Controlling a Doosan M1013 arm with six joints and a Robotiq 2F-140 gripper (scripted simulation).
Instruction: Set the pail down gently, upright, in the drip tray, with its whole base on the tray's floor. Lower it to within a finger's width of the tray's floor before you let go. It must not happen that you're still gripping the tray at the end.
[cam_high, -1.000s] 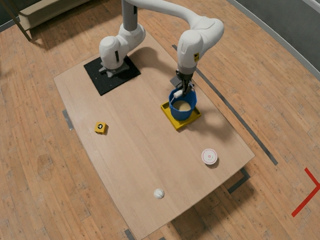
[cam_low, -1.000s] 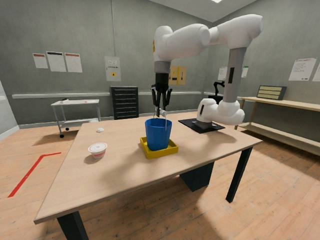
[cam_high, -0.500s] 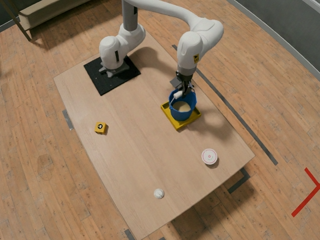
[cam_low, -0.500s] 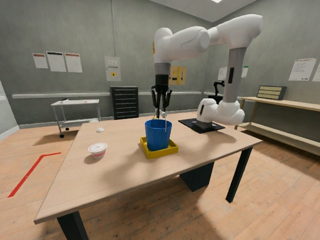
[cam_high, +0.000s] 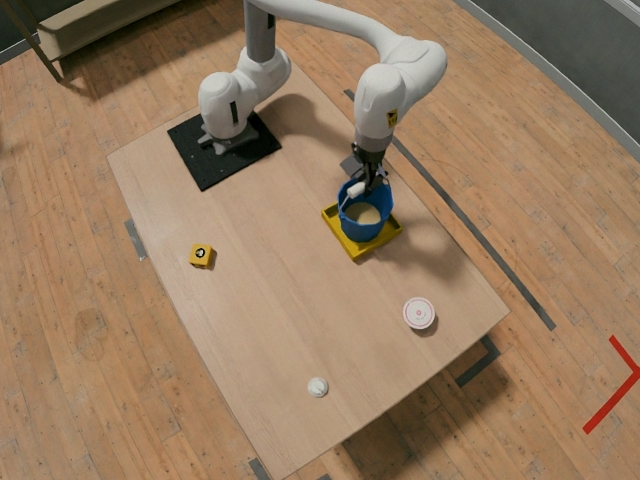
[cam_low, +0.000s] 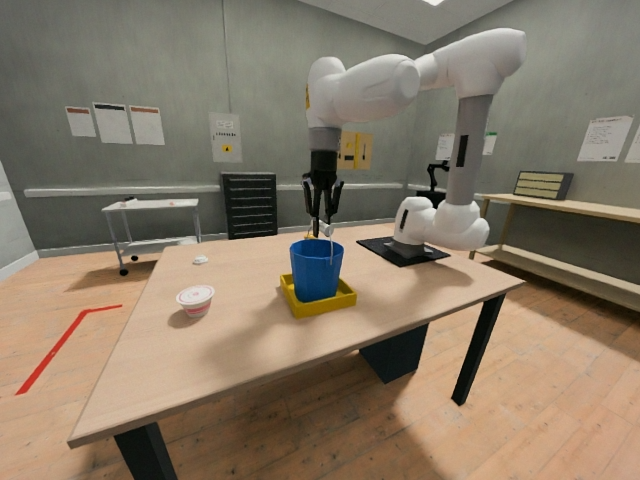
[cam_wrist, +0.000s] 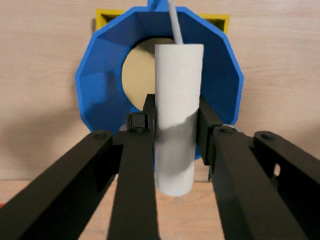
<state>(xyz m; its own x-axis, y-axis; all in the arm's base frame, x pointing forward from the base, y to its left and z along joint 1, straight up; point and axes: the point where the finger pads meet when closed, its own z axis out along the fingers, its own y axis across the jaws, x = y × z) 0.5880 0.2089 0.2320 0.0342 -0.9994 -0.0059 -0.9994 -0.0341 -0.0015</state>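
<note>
The blue pail stands upright inside the yellow drip tray on the table; it also shows in the exterior view, its lower part behind the tray's rim. Whether its base touches the tray floor is hidden. My gripper is right above the pail and shut on the pail's white handle grip, whose thin wire bail runs down to the rim. In the wrist view the pail is straight below, with the tray's corners showing behind it.
A small yellow cube lies at the table's left. A white and red cup stands near the right front edge. A small white knob lies near the front edge. My arm's base sits on a black mat.
</note>
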